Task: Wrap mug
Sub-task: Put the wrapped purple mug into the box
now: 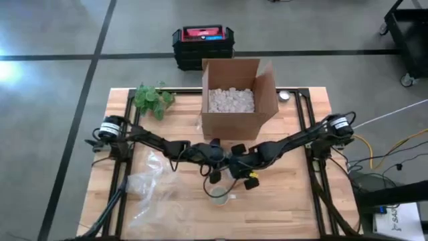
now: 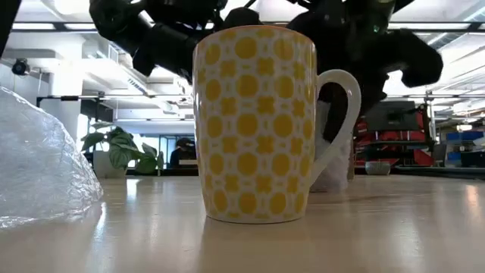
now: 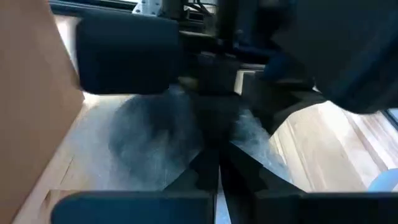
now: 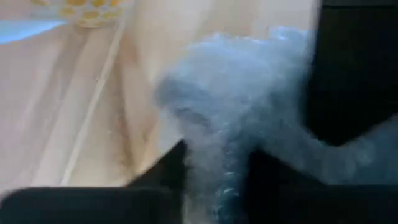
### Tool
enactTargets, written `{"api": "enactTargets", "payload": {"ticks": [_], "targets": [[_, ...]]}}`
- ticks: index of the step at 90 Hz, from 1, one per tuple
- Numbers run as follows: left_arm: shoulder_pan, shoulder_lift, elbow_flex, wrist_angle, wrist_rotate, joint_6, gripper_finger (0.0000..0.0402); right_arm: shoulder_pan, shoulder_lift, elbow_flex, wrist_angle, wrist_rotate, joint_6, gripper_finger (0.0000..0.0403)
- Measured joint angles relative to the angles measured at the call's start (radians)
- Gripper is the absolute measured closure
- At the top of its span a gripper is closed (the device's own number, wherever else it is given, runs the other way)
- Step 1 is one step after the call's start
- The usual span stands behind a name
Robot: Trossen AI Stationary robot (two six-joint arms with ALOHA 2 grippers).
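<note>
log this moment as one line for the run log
stage: wrap not yet on mug | mug: upright on table, bare | left gripper: shut on bubble wrap | right gripper: shut on bubble wrap | box: open, behind

Grey concrete floor (image 1: 53, 40), black floor line (image 1: 80, 57), ceiling lights (image 2: 68, 7)

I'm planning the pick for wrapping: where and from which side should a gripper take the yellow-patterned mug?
The mug stands upright on the table, mouth up, its handle jutting to one side. Coming down from above and pinching the rim on the side away from the handle looks safest: the wall there is thin, and the round body looks too wide to span.
</note>
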Motion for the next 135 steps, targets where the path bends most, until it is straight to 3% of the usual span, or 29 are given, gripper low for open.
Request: {"api": "enactTargets", "payload": {"ticks": [9, 16, 39, 60, 71, 84, 103, 118, 135], "targets": [[-0.018, -0.061, 0.01, -0.064, 0.094, -0.045, 0.0402, 0.032, -0.051, 0.009, -0.102, -0.022, 0.042, 0.037], [-0.044, -0.136, 0.015, -0.153, 0.096, -0.038, 0.0402, 0.067, -0.105, 0.048, -0.153, -0.039, 0.037, 0.0371], [-0.13, -0.345, 0.015, -0.481, -0.183, 0.032, 0.0402, 0.117, -0.296, 0.22, -0.214, -0.003, 0.029, 0.0383], [-0.132, -0.462, 0.001, -0.616, -0.215, 0.009, 0.0402, 0.031, -0.366, 0.444, -0.207, 0.19, 0.022, 0.0383], [-0.132, -0.493, -0.017, -0.625, -0.228, 0.013, 0.0402, -0.089, -0.37, 0.562, -0.169, 0.245, -0.011, 0.0383], [-0.13, -0.493, -0.031, -0.627, -0.23, 0.003, 0.0402, -0.349, -0.305, 0.696, -0.19, 0.226, 0.118, 0.0384], [-0.13, -0.465, -0.032, -0.63, -0.229, 0.002, 0.0402, -0.676, -0.116, 0.878, -0.374, -0.055, 0.309, 0.0384], [-0.132, -0.462, -0.032, -0.619, -0.229, -0.012, 0.0402, -0.762, 0.029, 0.908, -0.526, -0.083, 0.307, 0.0384], [-0.132, -0.462, -0.032, -0.619, -0.229, -0.006, 0.0402, -0.773, 0.161, 0.898, -0.549, -0.067, 0.283, 0.0384]]}}
